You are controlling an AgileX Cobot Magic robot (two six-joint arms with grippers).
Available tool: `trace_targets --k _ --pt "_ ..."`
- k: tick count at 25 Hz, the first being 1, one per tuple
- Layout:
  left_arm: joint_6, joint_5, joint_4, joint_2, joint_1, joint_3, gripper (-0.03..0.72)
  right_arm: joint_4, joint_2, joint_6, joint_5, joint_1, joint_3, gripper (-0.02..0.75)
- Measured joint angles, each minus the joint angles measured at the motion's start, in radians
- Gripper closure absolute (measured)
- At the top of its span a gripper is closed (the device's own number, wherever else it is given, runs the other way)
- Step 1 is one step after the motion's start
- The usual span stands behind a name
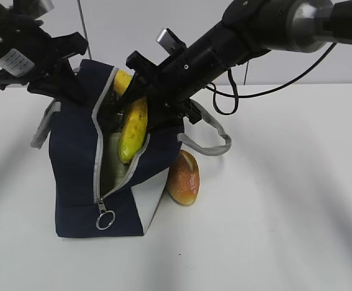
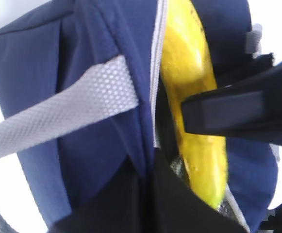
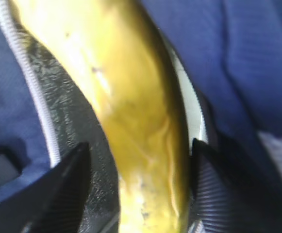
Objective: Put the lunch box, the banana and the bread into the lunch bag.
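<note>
On table, left of centre: lunch bag (image 1: 79,182), navy, zipper open, ring pull low on the front.
Banana (image 1: 133,128): standing in the bag mouth, top end poking above the opening.
Lunch box (image 1: 113,159): pale green lid visible inside the bag, under the banana.
Bread (image 1: 184,177): on the table, touching the bag's right side.
Right gripper (image 3: 136,160): fingers straddle the banana; left finger clearly apart from it, right finger at its edge, contact unclear.
Left gripper (image 1: 73,82): at the bag's upper left edge, jaws closed; whether they pinch the fabric cannot be told.
</note>
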Motion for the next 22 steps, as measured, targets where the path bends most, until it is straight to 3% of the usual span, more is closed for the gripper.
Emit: trace_targets --k 3,10,15,22 --pt "0.0 0.002 0.0 0.0 0.0 0.0 0.691 0.002 0.002 -0.017 0.014 0.0 -0.004 0.22" --pt "0.0 0.004 0.0 0.0 0.0 0.0 0.691 -0.053 -0.021 -0.052 0.066 -0.002 -0.022 0.22" --pt "0.0 0.006 0.0 0.0 0.0 0.0 0.691 -0.196 -0.104 -0.052 0.082 -0.003 -0.025 0.223" --pt "0.0 0.007 0.015 0.0 0.0 0.0 0.691 -0.499 -0.26 0.012 0.113 -0.004 -0.027 0.225"
